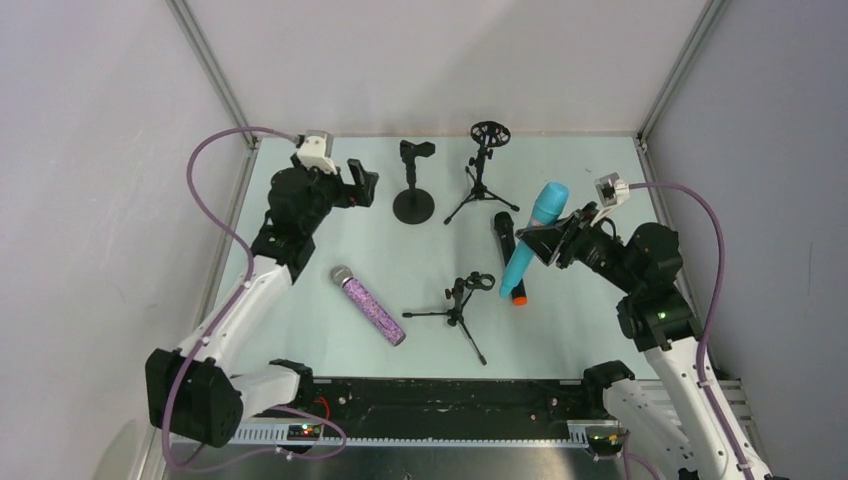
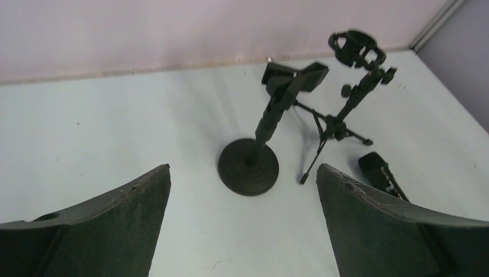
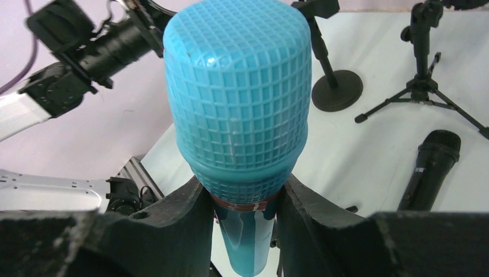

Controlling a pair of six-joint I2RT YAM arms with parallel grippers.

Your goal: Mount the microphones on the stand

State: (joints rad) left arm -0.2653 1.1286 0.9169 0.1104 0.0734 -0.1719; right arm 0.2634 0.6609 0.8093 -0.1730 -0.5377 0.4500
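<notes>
Turquoise microphone [image 1: 520, 265]: hangs pinched just under its head in the right end effector [image 3: 245, 199], long axis slanting down from it toward the near tripod stand [image 1: 460, 300], well apart from the spread, empty left end effector [image 1: 362, 185].

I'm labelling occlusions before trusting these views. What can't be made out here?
- Top view: black microphone's lower body, covered by the turquoise microphone in the right gripper.
- Left wrist view: black microphone's lower part, behind the left gripper's finger.
- Right wrist view: turquoise microphone's handle, between the gripper's fingers and cut by the bottom edge.
</notes>
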